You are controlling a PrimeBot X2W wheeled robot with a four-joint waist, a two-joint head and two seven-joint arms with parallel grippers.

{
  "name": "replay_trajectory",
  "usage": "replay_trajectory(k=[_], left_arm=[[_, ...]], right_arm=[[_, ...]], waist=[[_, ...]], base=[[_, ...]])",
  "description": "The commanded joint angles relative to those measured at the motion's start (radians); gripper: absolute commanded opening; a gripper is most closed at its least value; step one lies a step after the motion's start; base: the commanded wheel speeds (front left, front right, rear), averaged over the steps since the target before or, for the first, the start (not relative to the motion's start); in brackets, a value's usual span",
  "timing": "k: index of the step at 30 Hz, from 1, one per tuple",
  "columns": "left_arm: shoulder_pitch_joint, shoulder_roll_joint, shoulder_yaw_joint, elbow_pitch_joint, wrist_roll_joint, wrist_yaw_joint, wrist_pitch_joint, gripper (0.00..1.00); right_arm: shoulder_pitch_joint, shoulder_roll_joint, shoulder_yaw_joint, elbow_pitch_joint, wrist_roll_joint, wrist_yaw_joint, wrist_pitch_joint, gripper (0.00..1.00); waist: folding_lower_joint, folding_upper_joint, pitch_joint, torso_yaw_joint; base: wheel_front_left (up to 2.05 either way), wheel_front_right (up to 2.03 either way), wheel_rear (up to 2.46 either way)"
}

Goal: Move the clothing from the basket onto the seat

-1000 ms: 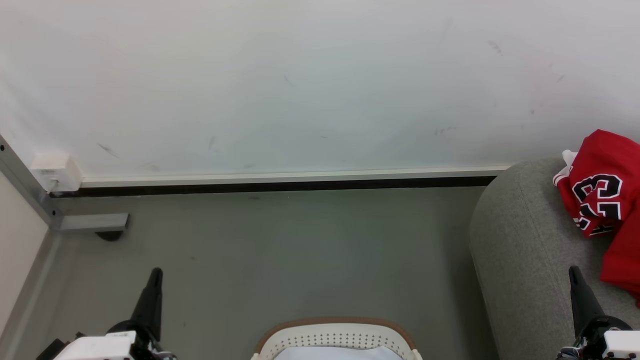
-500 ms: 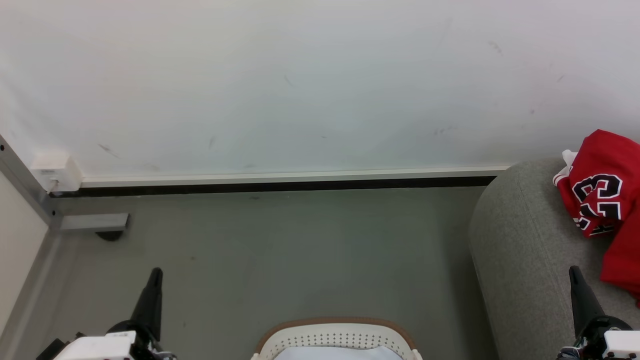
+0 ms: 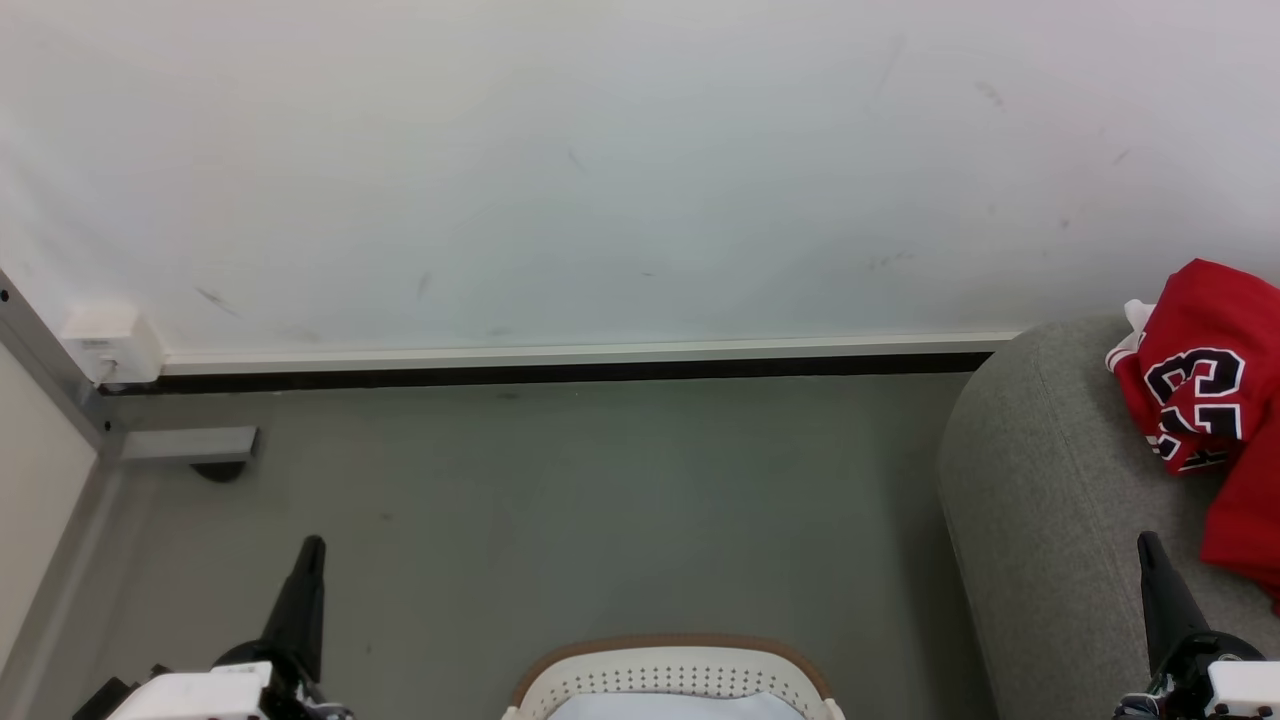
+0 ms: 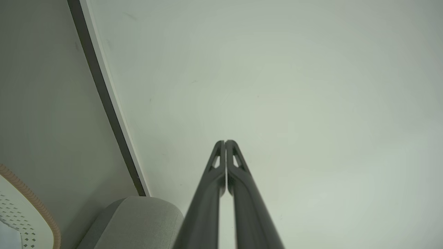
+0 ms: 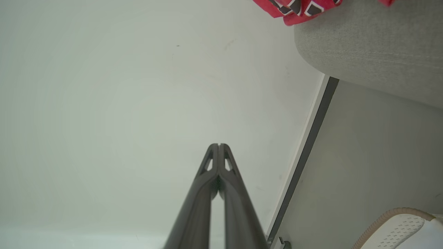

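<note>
The red clothing (image 3: 1200, 390), its number 23 showing, lay crumpled on the grey seat (image 3: 1040, 480) at the right, close to the white wall (image 3: 600, 180). The white basket (image 3: 670, 668) stood on the floor (image 3: 600, 520) to the seat's left. The left gripper (image 4: 225, 141) and the right gripper (image 5: 219, 145) were both clenched on nothing, fingers pressed together, one either side of the basket.
</note>
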Motion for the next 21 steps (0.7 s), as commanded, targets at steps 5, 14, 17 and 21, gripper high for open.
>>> replay_trajectory(k=[5,14,17,21], left_arm=[[-0.008,0.001,0.002,-0.003,-0.014,-0.004,0.004,0.00],[-0.008,0.001,0.002,-0.003,-0.014,-0.004,0.004,0.00],[-0.008,0.001,0.002,-0.003,-0.014,-0.004,0.004,0.00],[-0.008,0.001,0.002,-0.003,-0.014,-0.004,0.004,0.00]], right_arm=[[-0.012,0.002,-0.004,-0.005,-0.005,-0.002,0.003,0.00],[-0.012,0.002,-0.005,-0.004,-0.007,-0.002,0.004,0.00],[-0.012,0.002,-0.005,-0.004,-0.007,-0.002,0.003,0.00],[-0.012,0.003,-0.006,-0.004,-0.007,-0.002,0.002,0.00]], waist=[[0.0000,0.0000,0.000,0.000],[0.0000,0.0000,0.000,0.000],[0.0000,0.0000,0.000,0.000],[0.0000,0.0000,0.000,0.000]], base=[[0.00,0.00,0.00],[0.00,0.00,0.00],[0.00,0.00,0.00],[0.00,0.00,0.00]])
